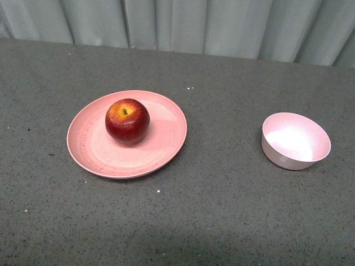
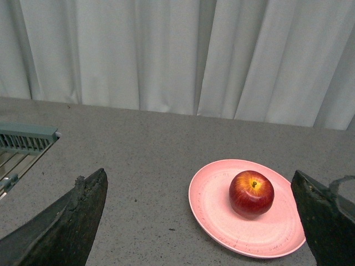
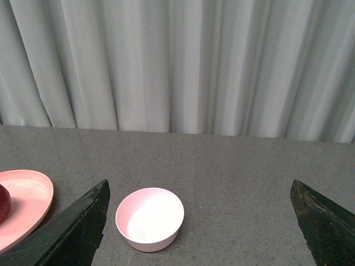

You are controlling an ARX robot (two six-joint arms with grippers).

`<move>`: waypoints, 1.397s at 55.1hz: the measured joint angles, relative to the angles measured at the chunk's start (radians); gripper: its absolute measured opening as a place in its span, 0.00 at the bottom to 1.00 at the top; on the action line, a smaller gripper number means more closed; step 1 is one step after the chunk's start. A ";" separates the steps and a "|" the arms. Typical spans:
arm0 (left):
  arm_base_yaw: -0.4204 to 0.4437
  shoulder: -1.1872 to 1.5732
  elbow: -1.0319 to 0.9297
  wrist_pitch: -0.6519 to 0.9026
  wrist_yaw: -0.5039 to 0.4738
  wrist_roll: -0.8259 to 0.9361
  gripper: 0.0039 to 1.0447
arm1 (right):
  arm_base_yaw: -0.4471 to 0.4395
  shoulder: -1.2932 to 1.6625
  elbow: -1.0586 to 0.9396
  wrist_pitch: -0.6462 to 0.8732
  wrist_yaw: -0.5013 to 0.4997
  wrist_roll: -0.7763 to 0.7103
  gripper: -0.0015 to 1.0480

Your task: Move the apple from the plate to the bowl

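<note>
Grey speckled worktop [image 1: 222,221], pale curtain [image 1: 222,22] | round dark-red glossy apple [image 1: 127,122] near middle of wide salmon-pink plate [image 1: 100,152], well apart from small pale-pink bowl [image 1: 283,158] | left tool [image 2: 198,173], right tool [image 3: 199,183] both spread, empty | apple likely firm, slick, weighty: grip across widest girth

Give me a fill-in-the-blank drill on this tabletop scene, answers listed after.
1. The round dark-red glossy apple rests on the wide, shallow salmon-pink plate, stem hollow facing ____.
2. The small, deep pale pink bowl is ____ inside.
3. In the front view, the bowl stands to the ____ of the plate.
4. The left gripper and the right gripper both have jaws ____, holding nothing.
Missing words: up; empty; right; open.
</note>
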 joint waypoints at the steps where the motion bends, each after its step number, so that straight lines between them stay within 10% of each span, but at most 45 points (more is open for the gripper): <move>1: 0.000 0.000 0.000 0.000 0.000 0.000 0.94 | 0.003 0.009 0.000 0.003 0.022 -0.019 0.91; 26: 0.000 0.000 0.000 0.000 0.000 0.000 0.94 | 0.080 1.214 0.289 0.528 -0.143 -0.074 0.91; 71: 0.000 0.000 0.000 0.000 0.000 0.000 0.94 | 0.233 2.092 0.986 0.131 -0.061 -0.110 0.91; 77: 0.000 0.000 0.000 0.000 0.000 0.000 0.94 | 0.234 2.115 1.007 0.111 -0.052 -0.103 0.76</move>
